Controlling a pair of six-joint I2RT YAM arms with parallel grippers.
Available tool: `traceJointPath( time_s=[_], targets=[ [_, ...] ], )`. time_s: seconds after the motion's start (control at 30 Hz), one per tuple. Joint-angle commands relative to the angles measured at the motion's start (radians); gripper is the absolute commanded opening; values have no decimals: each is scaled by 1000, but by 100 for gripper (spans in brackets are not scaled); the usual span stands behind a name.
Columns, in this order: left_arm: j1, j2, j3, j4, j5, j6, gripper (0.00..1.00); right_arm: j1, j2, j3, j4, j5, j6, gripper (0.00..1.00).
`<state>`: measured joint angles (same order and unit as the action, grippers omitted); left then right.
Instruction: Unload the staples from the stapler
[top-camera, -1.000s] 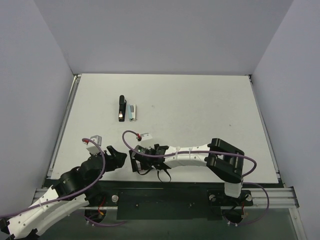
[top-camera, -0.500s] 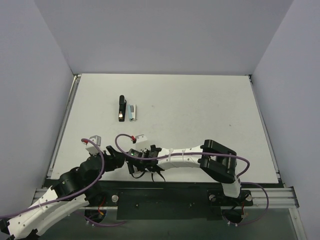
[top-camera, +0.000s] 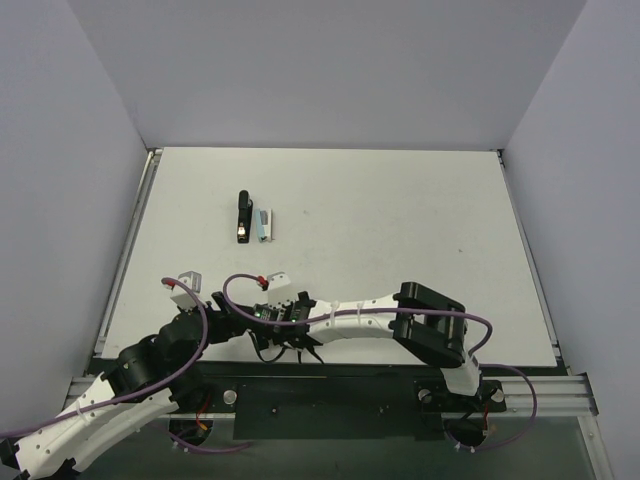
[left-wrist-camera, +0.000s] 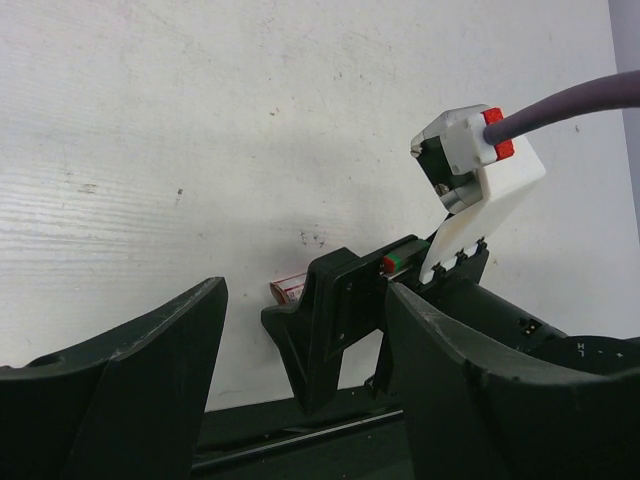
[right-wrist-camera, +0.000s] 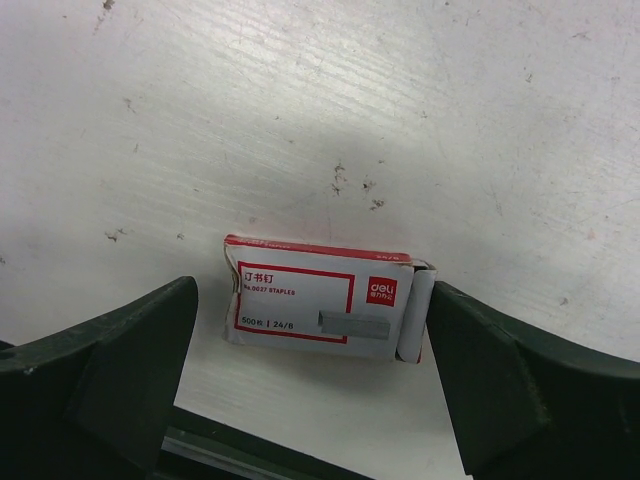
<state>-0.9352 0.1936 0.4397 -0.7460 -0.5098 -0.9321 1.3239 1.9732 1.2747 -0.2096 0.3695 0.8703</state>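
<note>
Item 1, the stapler (top-camera: 242, 217): you are seeing it lying flat on the far left part of the white table (top-camera: 400, 220), its long axis running away from the arms and its pale tip toward them. Neither arm is touching it; both are sitting well apart from it, at the near edge.

Item 2, pale teal oblong piece (top-camera: 264, 225): it is lying just beside the stapler on its right, parallel to it.

Item 3, red-and-white staple box (right-wrist-camera: 315, 305): it is resting flat on the table near the front edge, printed face up, with one end flap standing ajar.

Item 4, right gripper (right-wrist-camera: 312, 290): you are holding its fingers (right-wrist-camera: 120, 370) wide apart, straddling the box lengthwise. A strip of bare table is showing between the box and the finger at the left of the right wrist view. The opposite finger is sitting right by the flap, and you cannot tell whether it is touching.

Item 5, left gripper (left-wrist-camera: 305, 288): its fingers (left-wrist-camera: 140, 380) are standing apart with nothing gripped, and it is pointing at the right gripper from close by.

Item 6, purple cable (top-camera: 235, 285): it is looping above the right wrist.
</note>
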Motion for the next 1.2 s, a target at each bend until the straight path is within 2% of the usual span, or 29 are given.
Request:
traceJointPath(
  time_s=[0.0,0.17,0.37,0.5,0.53,0.77,0.87,0.9,0.97,1.03,1.07,1.17],
  targets=[
    [-5,-6,37,-7,-18,-7,75,9,65,-8,-102,-7,26,90],
    [-5,-6,36,-7,-19,-7,75,20,84,-5,-120,6,27,86],
    [-5,-8,36,-9,-19,-10,75,29,102,-8,-125,20,29,77],
    [-5,-8,36,-9,-21,-10,75,34,107,-5,-126,14,27,65],
    [-5,-6,36,-10,-21,-10,75,34,108,-3,-128,14,27,59],
    [-5,-3,36,-7,-22,-10,76,35,111,-2,-134,17,27,39],
    [-5,-3,36,-9,-22,-10,76,37,111,-1,-136,17,27,25],
    [-5,-3,36,-9,-22,-10,76,34,111,0,-134,16,27,17],
    [-5,-2,36,-9,-22,-10,76,35,112,-1,-137,17,29,6],
    [-5,-2,36,-9,-21,-10,76,35,108,-1,-140,19,30,6],
    [-5,0,36,-9,-21,-10,76,35,108,-3,-142,22,33,10],
    [-5,3,37,-9,-24,-11,76,32,90,-11,-146,31,39,31]
  ],
)
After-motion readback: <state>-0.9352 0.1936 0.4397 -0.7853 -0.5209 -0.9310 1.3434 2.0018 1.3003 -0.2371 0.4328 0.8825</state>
